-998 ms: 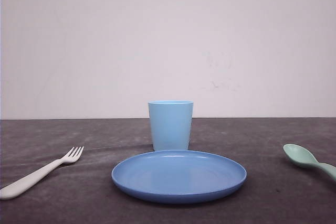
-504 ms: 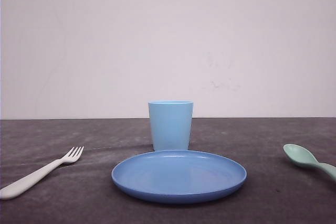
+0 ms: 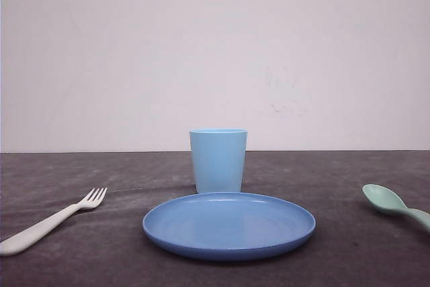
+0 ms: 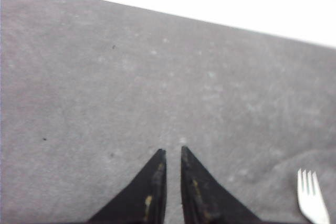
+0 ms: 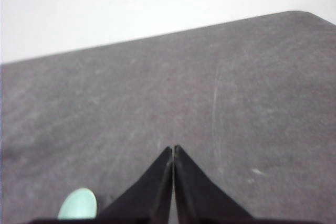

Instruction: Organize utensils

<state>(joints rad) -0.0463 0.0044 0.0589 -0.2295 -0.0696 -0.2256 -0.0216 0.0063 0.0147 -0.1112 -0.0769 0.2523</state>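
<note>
The white fork (image 3: 50,222) lies on the dark table at the front left, tines pointing toward the far side. The mint-green spoon (image 3: 393,204) lies at the front right, its handle running off the frame edge. In the left wrist view my left gripper (image 4: 171,150) hovers over bare table with its fingers almost together, only a thin slit between them and nothing in it; the fork's tines (image 4: 312,195) show off to one side. My right gripper (image 5: 173,148) is shut and empty, with the spoon's bowl (image 5: 77,204) just beside its fingers.
A round blue plate (image 3: 228,247) sits at the centre front with a light blue cup (image 3: 218,160) upright right behind it. A pale wall stands beyond the table's far edge (image 3: 336,151). Bare grey table lies between plate and each utensil.
</note>
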